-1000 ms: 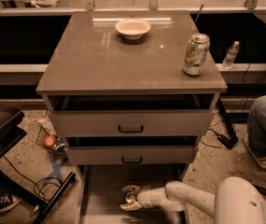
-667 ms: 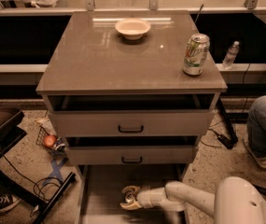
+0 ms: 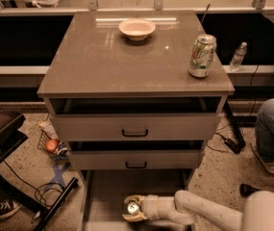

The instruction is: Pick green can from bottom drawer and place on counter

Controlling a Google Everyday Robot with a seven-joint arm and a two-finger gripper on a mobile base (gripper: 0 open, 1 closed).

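Down in the open bottom drawer [image 3: 106, 195], the gripper [image 3: 133, 209] holds its jaws clenched on the green can [image 3: 133, 207], silver top showing between them, while high above the jaws the worktop [image 3: 127, 64] carries a bowl [image 3: 137, 29] and a soda can [image 3: 202, 56].

**Single arm with pincer [image 3: 129, 209], placed relative to the bottom drawer [image 3: 108, 186].** The arm enters from the lower right corner of the view. Its bulky pale link [image 3: 266, 213] lies outside the drawer's right side. A slimmer forearm [image 3: 208, 211] runs leftward, roughly level, over the drawer's front part. The cylindrical wrist [image 3: 158, 208] sits within the drawer's outline, near its middle. The pincer points towards the drawer's left wall. Of its two curved yellowish fingers [image 3: 135, 198], one lies nearer the drawer's back and one nearer its front. Both close against the green can [image 3: 133, 207], whose silver top faces upward between them.
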